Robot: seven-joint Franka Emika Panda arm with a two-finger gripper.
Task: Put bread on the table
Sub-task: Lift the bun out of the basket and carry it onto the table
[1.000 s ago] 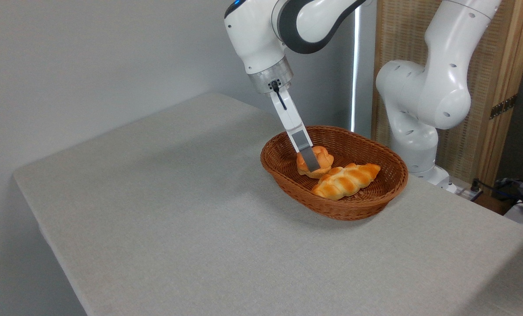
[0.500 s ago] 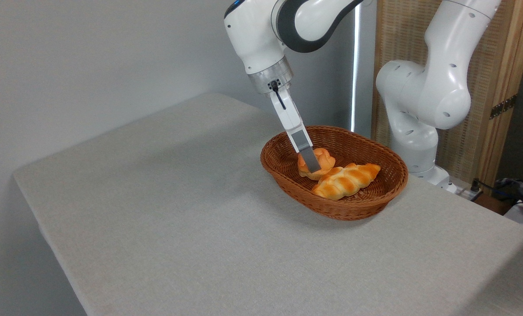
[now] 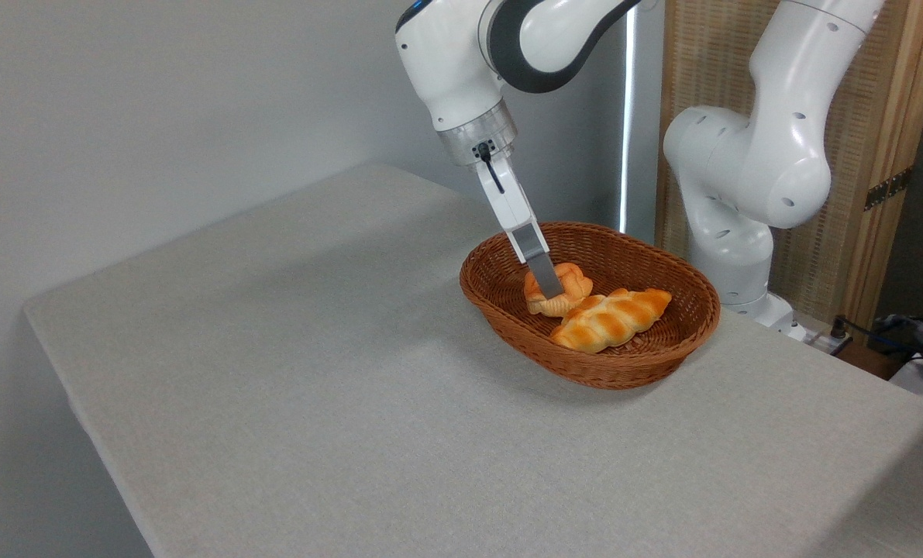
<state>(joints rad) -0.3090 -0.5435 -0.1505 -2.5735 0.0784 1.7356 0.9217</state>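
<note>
The bread (image 3: 576, 280), a small round orange-golden bun with a knotted top, lies inside the brown wicker basket (image 3: 612, 369) on the right half of the grey table (image 3: 314, 349). My gripper (image 3: 557, 291) reaches down into the basket at a slant from the upper left. Its near finger (image 3: 542, 271) presses the bun's front left side, and the far finger is hidden behind the bun. The bun looks slightly squeezed and still rests in the basket.
A longer braided golden loaf (image 3: 610, 318) lies in the basket just in front of and to the right of the bun, touching it. The arm's white base (image 3: 740, 186) stands behind the basket at the table's far right edge. Cables (image 3: 914, 337) lie at the far right.
The near finger has closed in on the bun, which now looks a little squashed and shifted slightly. The basket and the loaf have not moved.
</note>
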